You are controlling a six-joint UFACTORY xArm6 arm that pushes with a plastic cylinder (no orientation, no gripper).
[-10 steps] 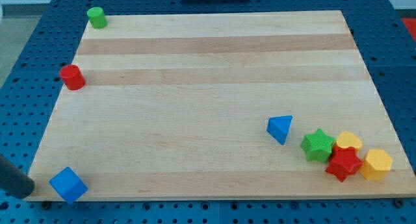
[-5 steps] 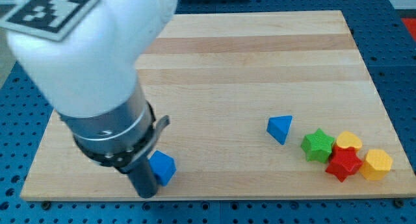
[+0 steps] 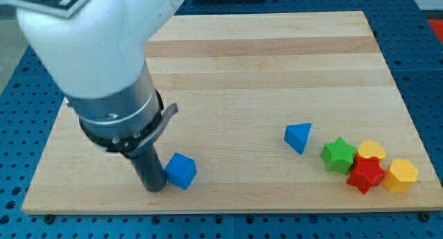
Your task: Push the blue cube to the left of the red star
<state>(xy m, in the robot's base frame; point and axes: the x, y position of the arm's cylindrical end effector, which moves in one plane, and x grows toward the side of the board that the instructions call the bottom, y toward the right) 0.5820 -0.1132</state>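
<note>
The blue cube (image 3: 181,171) lies on the wooden board (image 3: 235,73) near its bottom edge, left of the middle. My tip (image 3: 154,188) stands right against the cube's left side. The red star (image 3: 365,175) sits at the view's bottom right, far to the right of the cube, inside a tight cluster of blocks. The arm's white and black body covers the board's upper left.
A green star (image 3: 338,155) touches the red star's upper left. A yellow heart (image 3: 372,151) sits above it and a yellow hexagon (image 3: 401,175) on its right. A blue triangle (image 3: 298,137) lies left of the green star.
The blue cube has slid right along the board's bottom edge from the bottom left corner, with my tip behind it. The arm now hides the green and red cylinders at the left.
</note>
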